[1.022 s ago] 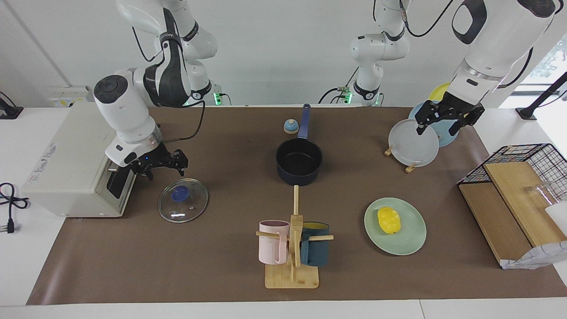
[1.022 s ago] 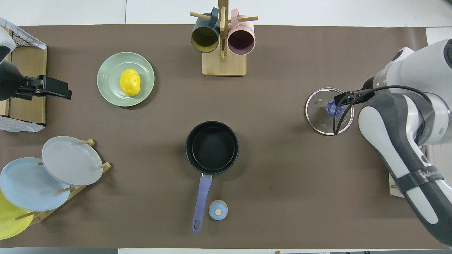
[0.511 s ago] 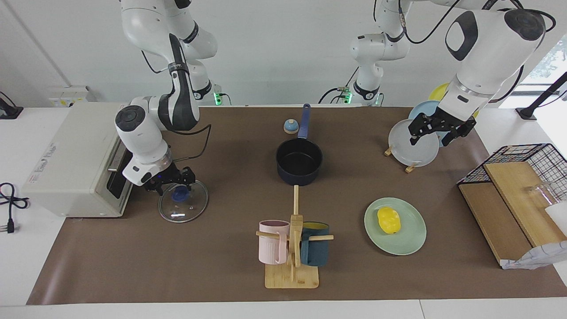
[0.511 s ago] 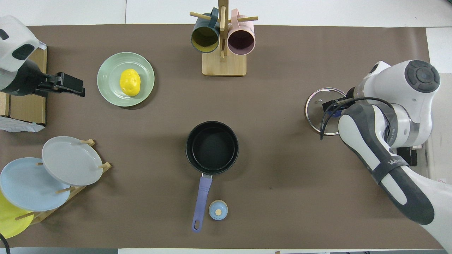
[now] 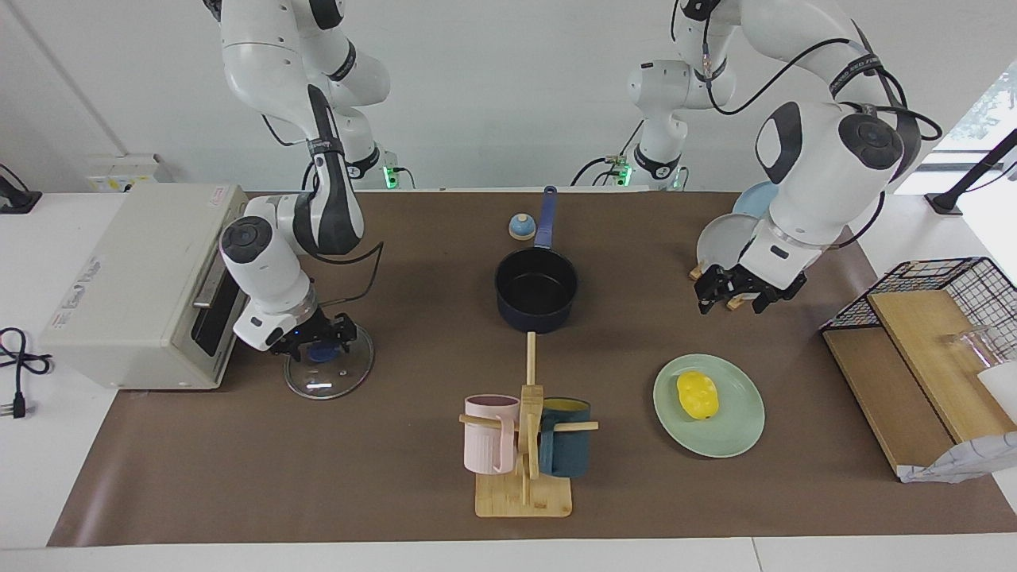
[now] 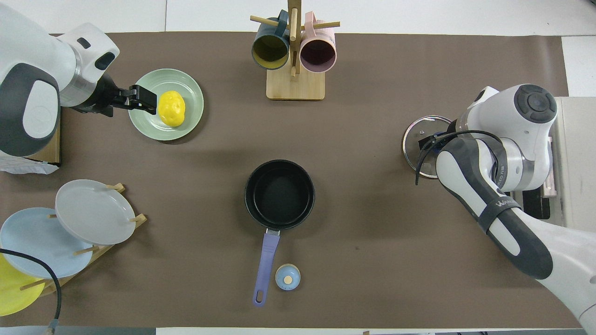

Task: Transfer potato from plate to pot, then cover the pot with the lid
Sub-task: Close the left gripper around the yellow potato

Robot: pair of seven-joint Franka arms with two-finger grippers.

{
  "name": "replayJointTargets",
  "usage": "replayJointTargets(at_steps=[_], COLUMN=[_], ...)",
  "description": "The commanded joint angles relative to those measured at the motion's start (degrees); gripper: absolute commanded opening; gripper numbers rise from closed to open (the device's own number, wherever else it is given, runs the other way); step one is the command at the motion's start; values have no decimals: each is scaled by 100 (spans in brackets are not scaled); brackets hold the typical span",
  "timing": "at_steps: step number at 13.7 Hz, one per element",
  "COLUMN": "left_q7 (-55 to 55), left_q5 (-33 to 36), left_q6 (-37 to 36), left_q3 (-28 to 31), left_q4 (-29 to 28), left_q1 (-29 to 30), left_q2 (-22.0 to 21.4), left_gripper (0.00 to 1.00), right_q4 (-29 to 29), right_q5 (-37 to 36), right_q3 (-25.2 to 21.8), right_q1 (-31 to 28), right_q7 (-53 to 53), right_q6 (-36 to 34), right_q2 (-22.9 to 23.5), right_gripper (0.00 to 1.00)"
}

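The yellow potato [image 5: 697, 395] lies on the mint-green plate [image 5: 740, 429] toward the left arm's end of the table; both also show in the overhead view, potato [image 6: 171, 108] on plate [image 6: 188, 124]. My left gripper [image 5: 735, 302] is open and empty, up in the air; from above it [image 6: 143, 96] is over the plate's rim beside the potato. The navy pot [image 5: 536, 286] stands empty mid-table, its handle toward the robots. The glass lid [image 5: 334, 377] lies flat toward the right arm's end. My right gripper [image 5: 318, 342] is low over the lid, its fingers either side of the blue knob.
A wooden mug rack [image 5: 524, 477] with a pink and a teal mug stands farther from the robots than the pot. An upright plate rack [image 6: 95, 211], a wire basket with boards [image 5: 937, 318], a white oven [image 5: 127, 278] and a small blue-topped knob [image 5: 521, 227] line the edges.
My left gripper has come down and away from the plate rack toward the green plate. My right gripper has dropped onto the lid's knob. Potato, pot and lid have not moved.
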Motion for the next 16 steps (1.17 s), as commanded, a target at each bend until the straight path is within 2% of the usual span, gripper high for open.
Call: replayJointTargets(at_steps=[1,4,10,13,16], left_q7=[-81,-90,-108,-99,-99], left_q5=[129,146,217,226,295], left_q6=[404,624,993,1169,1319], left_q3=[49,57,57,57,66], left_q4=[-33,-42,-51,11,28], left_q1=[-48,-39,-56,-127,-197], left_q2=[189,365,611,786,963], left_gripper=[100,100,100,100,100], right_q4=[6,24,68,111,296], right_q5=[-1,-28,-28,16,43], right_q3=[15,15,15,15,15], right_q1=[19,27,19,10,27], right_q7=[-310,-389,-601,-610,-583], right_q6=[-153,-153,-197,-302,-557], right_q2=[-72,-90,-90,-90,-99], right_gripper=[100,96,71,52,20])
